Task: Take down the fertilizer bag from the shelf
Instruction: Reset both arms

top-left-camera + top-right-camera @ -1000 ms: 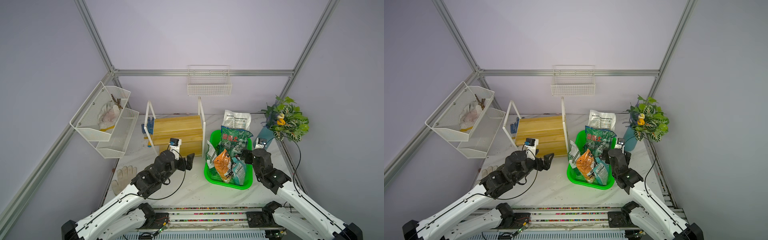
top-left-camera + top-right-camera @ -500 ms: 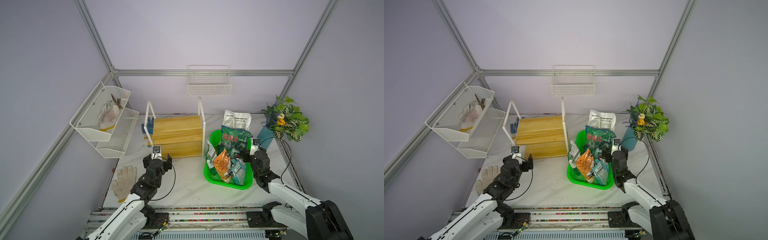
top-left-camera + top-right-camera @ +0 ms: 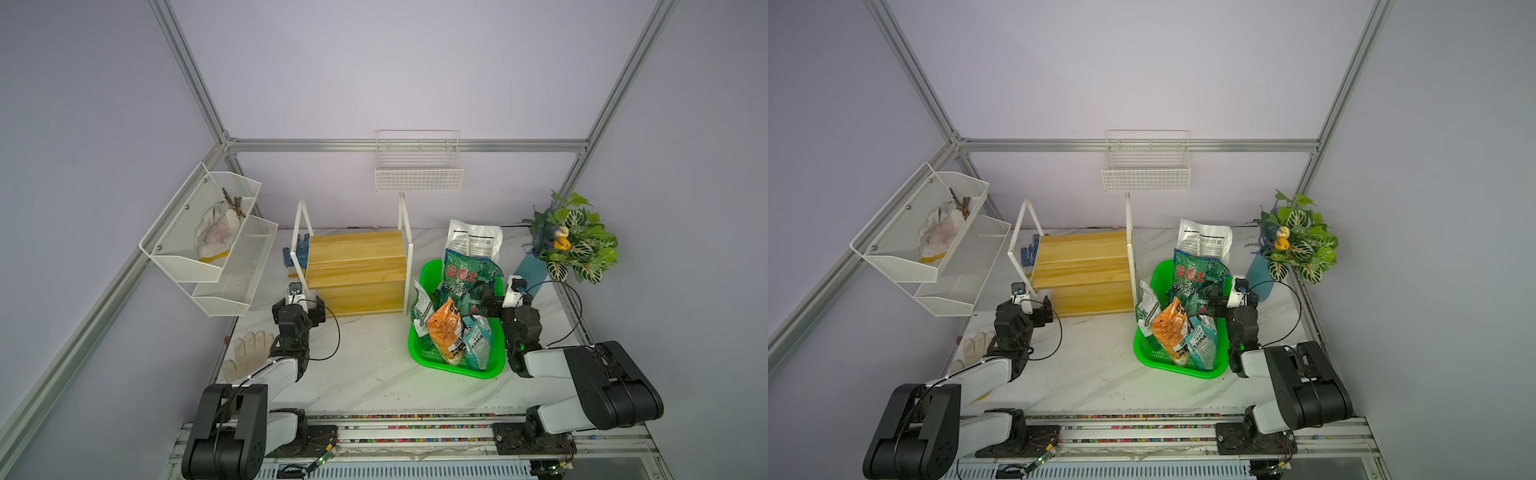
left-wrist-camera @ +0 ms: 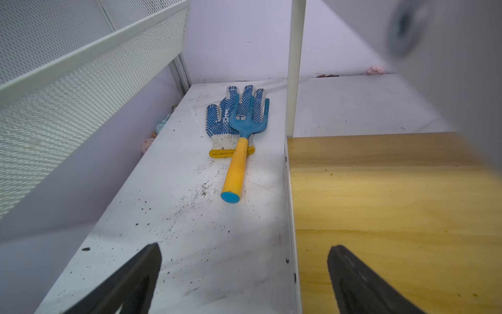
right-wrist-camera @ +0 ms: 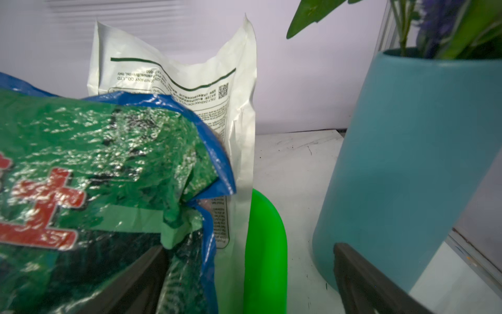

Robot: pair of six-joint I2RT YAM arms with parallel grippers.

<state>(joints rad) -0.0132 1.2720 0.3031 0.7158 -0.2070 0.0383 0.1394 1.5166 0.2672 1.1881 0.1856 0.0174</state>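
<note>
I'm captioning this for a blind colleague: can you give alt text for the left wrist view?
A blue hand rake with a yellow handle lies on a blue-dotted work glove on the soil-speckled white table, beside the wooden shelf. The open left gripper frames the foreground, holding nothing.

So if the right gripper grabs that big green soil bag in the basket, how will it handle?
The green soil bag looks crinkly and creased, so probably floppy. Its glossy film may slip. It looks full, so likely heavy, and lifting could tilt the green basket.
</note>
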